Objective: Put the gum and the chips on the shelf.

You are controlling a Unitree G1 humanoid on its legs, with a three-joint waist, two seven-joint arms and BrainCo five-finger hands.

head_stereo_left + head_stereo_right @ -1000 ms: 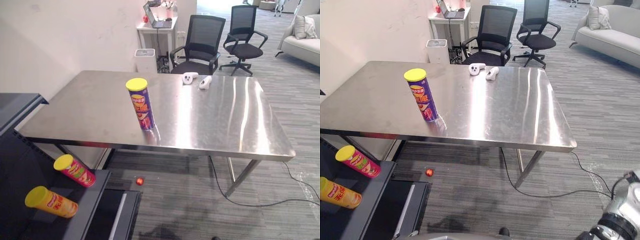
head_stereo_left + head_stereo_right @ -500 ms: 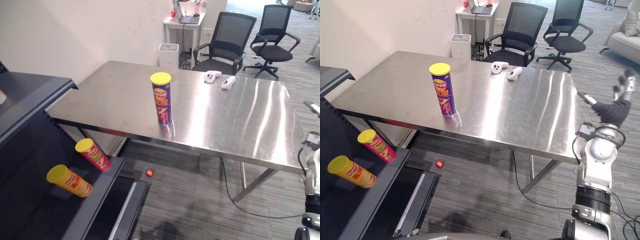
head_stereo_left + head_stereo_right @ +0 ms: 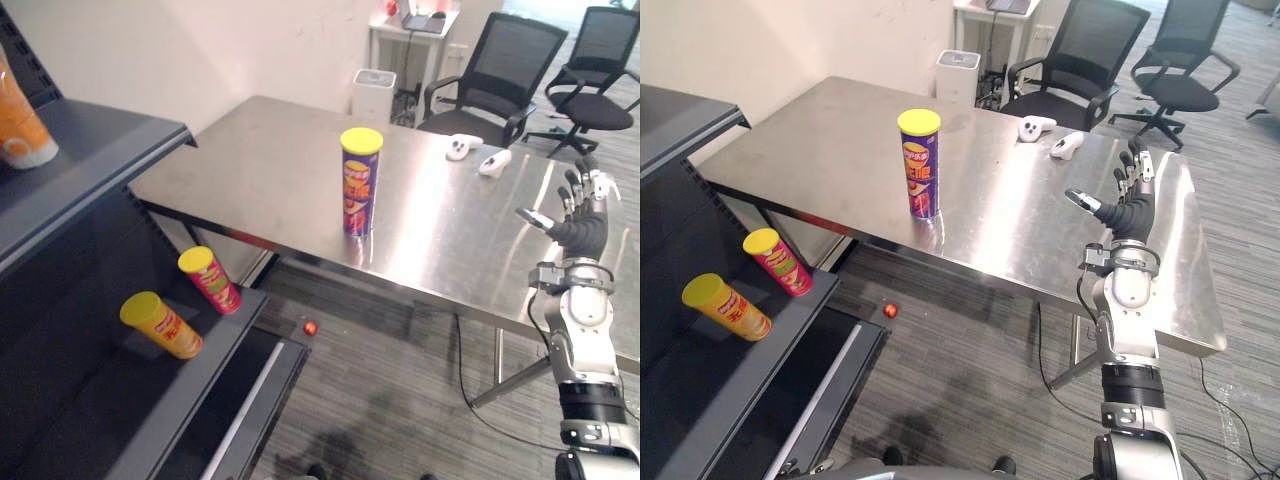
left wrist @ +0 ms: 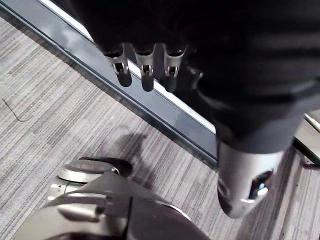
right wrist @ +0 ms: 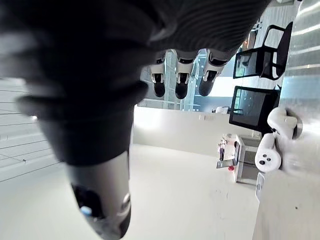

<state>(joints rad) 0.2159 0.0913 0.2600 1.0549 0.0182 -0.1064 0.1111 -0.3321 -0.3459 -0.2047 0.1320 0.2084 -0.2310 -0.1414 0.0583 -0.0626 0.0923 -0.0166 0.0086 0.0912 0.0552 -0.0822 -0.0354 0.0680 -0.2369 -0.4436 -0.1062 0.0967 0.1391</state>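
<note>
Steel table (image 3: 820, 140) bears upright purple chips can (image 3: 921, 165); right hand (image 3: 1130, 212) raised, fingers spread.

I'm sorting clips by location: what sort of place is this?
Probably an office or lab space: black swivel chairs, a small white desk, and a steel table beside a dark shelf.

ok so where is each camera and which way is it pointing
Left eye view: on the head, looking down at the steel table and dark shelf; the right robot hand, open, at the right.
Right eye view: beside it, same scene; both share the purple chips can.
Left wrist view: along the open left robot hand, down at carpet.
Right wrist view: along the right robot hand, toward white controllers on the table.
</note>
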